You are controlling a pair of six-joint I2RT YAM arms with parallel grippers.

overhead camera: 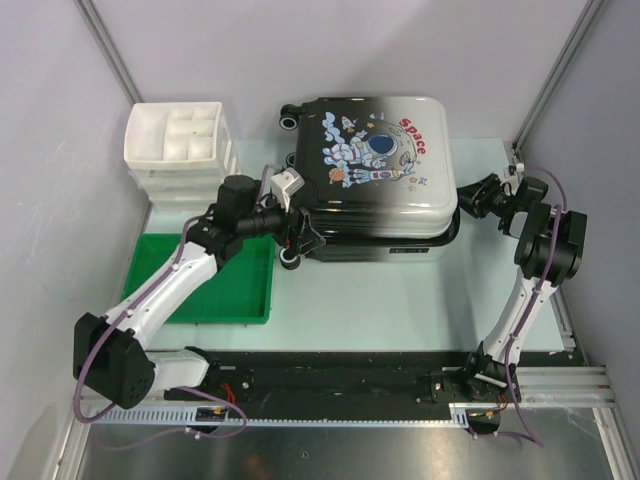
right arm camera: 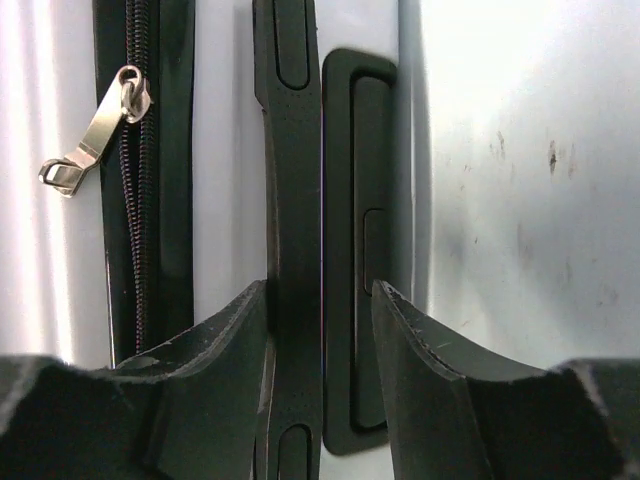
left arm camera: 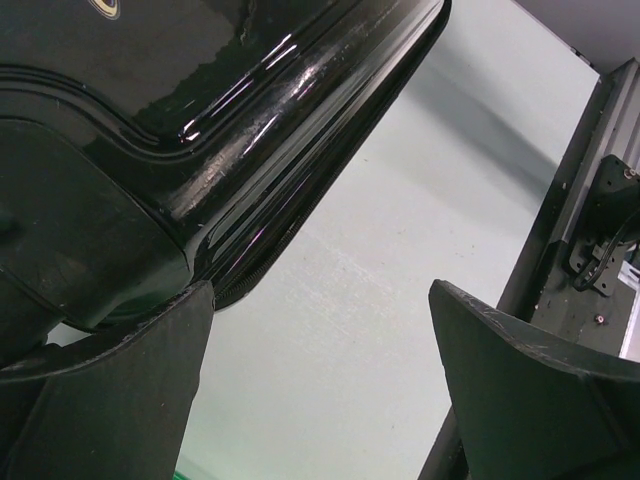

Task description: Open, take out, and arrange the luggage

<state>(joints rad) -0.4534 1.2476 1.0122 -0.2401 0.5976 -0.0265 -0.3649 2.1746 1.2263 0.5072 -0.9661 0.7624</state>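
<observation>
The luggage (overhead camera: 375,170) lies flat and closed on the table, astronaut and "Space" side up, wheels to the left. My left gripper (overhead camera: 300,238) is at its left end by the near wheel (overhead camera: 290,258). In the left wrist view this gripper (left arm camera: 320,300) is open and empty, with the black shell edge (left arm camera: 150,120) just above its left finger. My right gripper (overhead camera: 462,197) is at the luggage's right end. In the right wrist view this gripper (right arm camera: 320,290) stands narrowly open astride the black handle (right arm camera: 295,180). A metal zipper pull (right arm camera: 95,130) hangs to the left of it.
A white compartmented drawer box (overhead camera: 180,145) stands at the back left. A flat green tray (overhead camera: 205,280) lies under my left arm. A black rail (overhead camera: 350,385) runs along the near edge. Metal frame posts stand at the back corners.
</observation>
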